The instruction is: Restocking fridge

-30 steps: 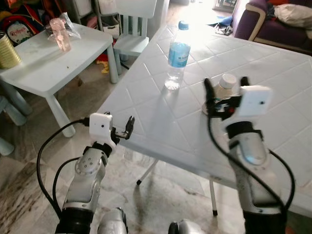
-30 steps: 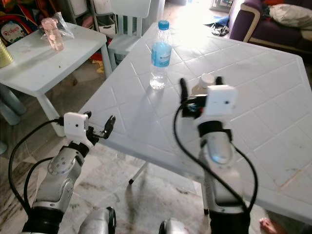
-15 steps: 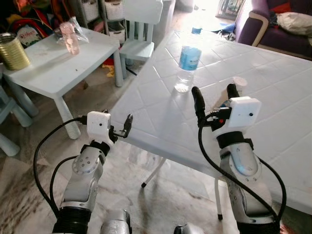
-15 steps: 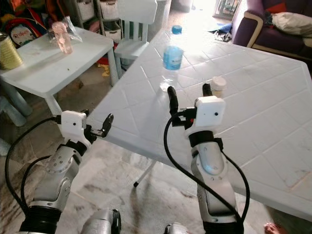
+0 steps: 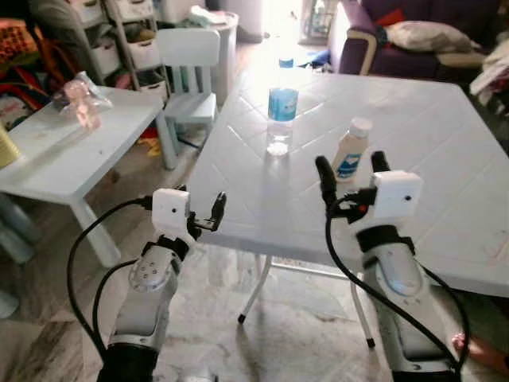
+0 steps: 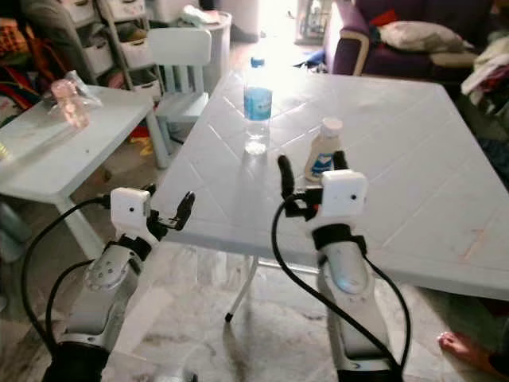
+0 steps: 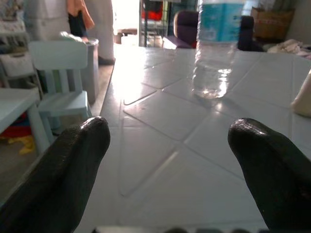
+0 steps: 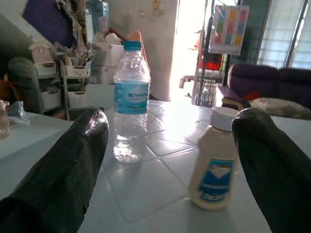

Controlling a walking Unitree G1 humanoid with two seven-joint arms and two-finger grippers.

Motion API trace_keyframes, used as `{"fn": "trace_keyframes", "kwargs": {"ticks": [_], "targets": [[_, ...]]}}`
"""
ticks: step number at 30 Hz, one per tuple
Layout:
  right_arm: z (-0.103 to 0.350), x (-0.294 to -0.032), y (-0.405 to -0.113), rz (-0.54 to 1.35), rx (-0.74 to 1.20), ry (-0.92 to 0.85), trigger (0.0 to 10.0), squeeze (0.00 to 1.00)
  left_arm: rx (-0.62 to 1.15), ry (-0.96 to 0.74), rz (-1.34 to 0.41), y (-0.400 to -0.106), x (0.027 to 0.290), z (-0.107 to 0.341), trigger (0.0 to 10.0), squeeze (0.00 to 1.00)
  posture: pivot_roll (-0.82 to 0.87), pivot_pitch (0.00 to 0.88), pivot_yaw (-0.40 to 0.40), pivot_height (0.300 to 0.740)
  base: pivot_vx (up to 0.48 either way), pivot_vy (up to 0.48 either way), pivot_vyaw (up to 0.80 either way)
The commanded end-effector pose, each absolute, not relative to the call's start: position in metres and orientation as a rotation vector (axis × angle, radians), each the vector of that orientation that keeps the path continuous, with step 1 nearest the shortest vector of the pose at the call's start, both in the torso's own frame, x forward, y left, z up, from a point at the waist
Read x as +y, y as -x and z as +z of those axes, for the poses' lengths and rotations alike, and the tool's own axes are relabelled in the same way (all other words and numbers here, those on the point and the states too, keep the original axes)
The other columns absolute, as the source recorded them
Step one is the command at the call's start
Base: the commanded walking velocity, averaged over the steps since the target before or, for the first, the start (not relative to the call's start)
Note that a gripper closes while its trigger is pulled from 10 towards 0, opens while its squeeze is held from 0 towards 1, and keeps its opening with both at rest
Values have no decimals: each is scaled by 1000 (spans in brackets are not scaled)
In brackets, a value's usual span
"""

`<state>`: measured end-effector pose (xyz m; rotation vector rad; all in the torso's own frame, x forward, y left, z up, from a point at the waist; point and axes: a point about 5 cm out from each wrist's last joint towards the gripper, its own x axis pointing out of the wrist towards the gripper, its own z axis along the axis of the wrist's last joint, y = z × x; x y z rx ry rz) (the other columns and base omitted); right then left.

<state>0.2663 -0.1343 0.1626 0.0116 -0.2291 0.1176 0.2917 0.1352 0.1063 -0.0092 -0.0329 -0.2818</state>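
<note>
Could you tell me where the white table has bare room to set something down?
The white table is bare right of the cream bottle, out to its far edge. It is tighter between that and the water bottle.

Sunlit white table [image 5: 445, 199], low pale side table [image 5: 48, 159], small chair [image 5: 187, 68], purple sofa [image 5: 374, 40], marbled floor [image 5: 302, 334].

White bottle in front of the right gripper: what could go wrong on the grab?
1. The white bottle is tall and narrow; a finger of the open right gripper clipping it could tip it.
2. The water bottle stands close by; a wide approach might knock it.
</note>
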Motion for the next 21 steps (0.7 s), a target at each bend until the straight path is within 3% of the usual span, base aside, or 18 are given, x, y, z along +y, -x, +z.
{"fn": "trace_keyframes", "kwargs": {"ticks": [1, 16, 21], "targets": [[169, -137, -268, 118, -262, 4, 10000, 0, -46, 9, -307, -293, 129, 109, 10000, 0, 35, 43, -23, 740, 454, 0, 0], [165, -138, -270, 126, -272, -17, 10000, 0, -92, 26, -202, -302, 143, 116, 10000, 0, 40, 16, -24, 740, 448, 18, 0], [162, -136, -268, 139, -267, -20, 10000, 0, -115, 47, -179, -302, 147, 119, 10000, 0, 41, 18, -23, 740, 0, 0, 0]]}}
